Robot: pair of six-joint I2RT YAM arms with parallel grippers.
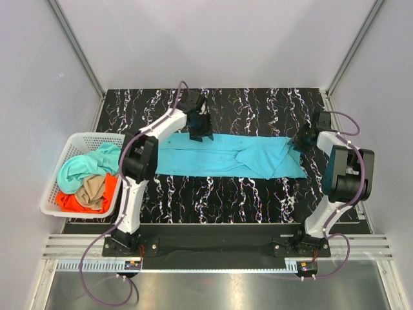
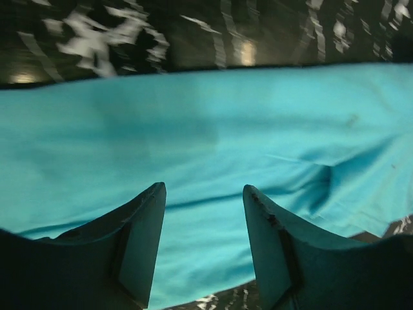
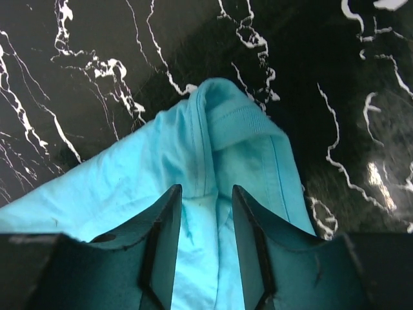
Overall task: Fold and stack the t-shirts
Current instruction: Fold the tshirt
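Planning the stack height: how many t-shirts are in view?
4: cyan t-shirt spread on the table; mint-teal t-shirt, tan t-shirt and orange-red t-shirt piled in the white basket. Others may be hidden underneath.

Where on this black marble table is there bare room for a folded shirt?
Bare: the near strip between the bright cyan cloth t-shirt and the arm bases, and the far strip behind it. Crowded: the white plastic lattice basket.

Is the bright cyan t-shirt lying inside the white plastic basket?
No, the bright cyan cloth t-shirt lies spread on the black marbled table, outside the white plastic lattice basket.
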